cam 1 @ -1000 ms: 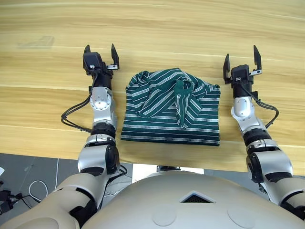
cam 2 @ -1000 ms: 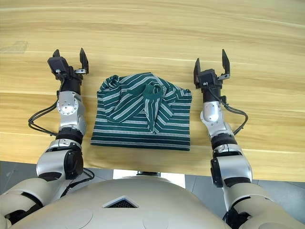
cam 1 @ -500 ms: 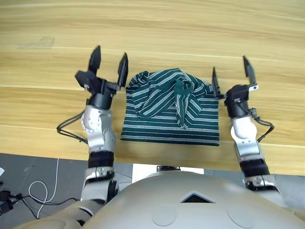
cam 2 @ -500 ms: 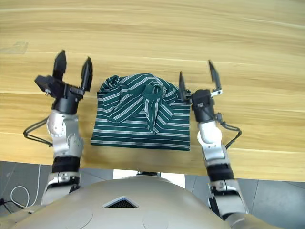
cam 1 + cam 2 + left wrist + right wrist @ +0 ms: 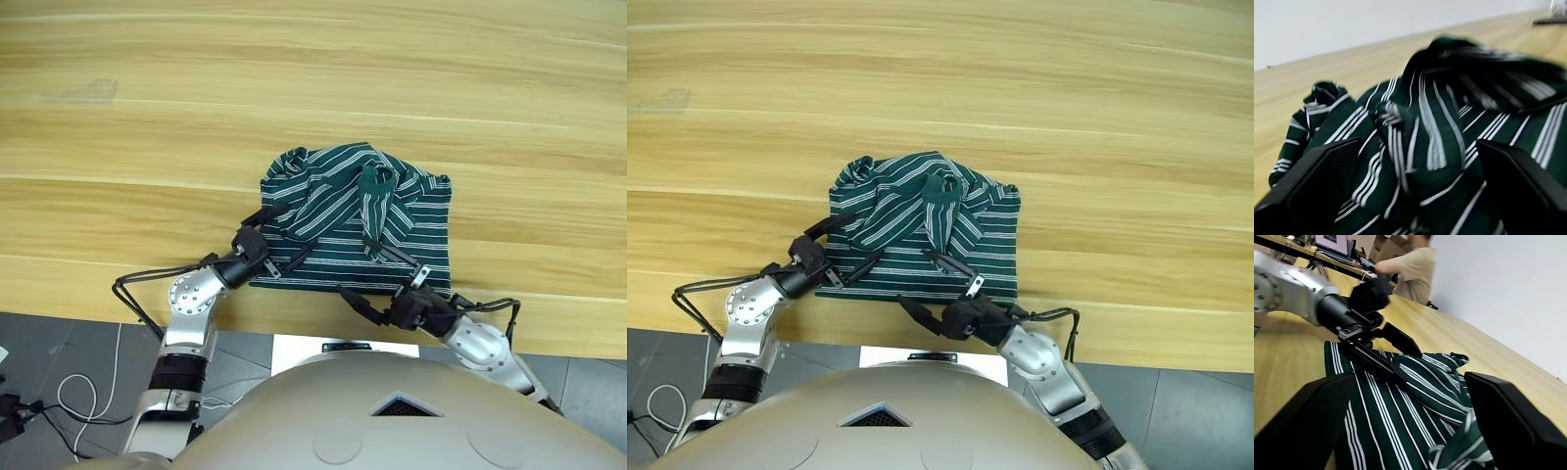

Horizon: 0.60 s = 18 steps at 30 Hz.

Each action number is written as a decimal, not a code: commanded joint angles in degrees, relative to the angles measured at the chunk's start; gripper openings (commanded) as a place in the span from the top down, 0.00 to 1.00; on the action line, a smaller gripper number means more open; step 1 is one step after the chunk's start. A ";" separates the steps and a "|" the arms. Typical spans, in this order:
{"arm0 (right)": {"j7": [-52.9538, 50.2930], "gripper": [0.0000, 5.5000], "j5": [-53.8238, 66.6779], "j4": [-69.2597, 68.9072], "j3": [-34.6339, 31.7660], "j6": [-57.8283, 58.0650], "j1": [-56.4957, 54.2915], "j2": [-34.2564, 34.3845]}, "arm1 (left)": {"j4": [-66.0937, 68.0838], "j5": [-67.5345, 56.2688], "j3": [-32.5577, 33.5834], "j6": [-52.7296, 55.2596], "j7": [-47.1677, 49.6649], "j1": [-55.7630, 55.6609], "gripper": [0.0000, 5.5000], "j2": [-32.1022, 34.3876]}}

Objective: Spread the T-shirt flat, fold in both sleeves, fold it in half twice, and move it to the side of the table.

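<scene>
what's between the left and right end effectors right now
The near edge of the striped T-shirt lies between the left end effector and the right end effector, both open, as the left eye view shows.

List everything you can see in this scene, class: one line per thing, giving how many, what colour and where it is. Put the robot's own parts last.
table: one, light wood, spanning the whole scene in front of the robot.
T-shirt: one, dark green with white stripes, lying bunched up on the table near its front edge, in the middle.
floor: one, grey, below the table's front edge.
cables: a few, white and black, on the floor at the robot's left.
left gripper: one, black fingers, open, at the T-shirt's left side over the cloth.
right gripper: one, black fingers, open, at the T-shirt's near edge.
</scene>
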 commanded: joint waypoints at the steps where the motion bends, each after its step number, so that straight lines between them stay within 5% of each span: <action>1: -1.73 0.25 -2.21 3.09 0.10 0.25 -1.79 2.16 | 0.46 1.27 -0.27 2.36 0.24 -1.37 0.21 1.15; 10: -4.33 0.25 -3.76 7.52 -1.32 -1.60 -2.56 3.12 | -1.25 0.16 0.12 5.01 0.07 -0.19 0.21 2.12; 18: -5.17 0.24 -4.27 9.33 -1.27 -2.96 -2.95 3.71 | -3.09 -1.20 -0.05 6.88 -1.94 1.64 0.44 2.42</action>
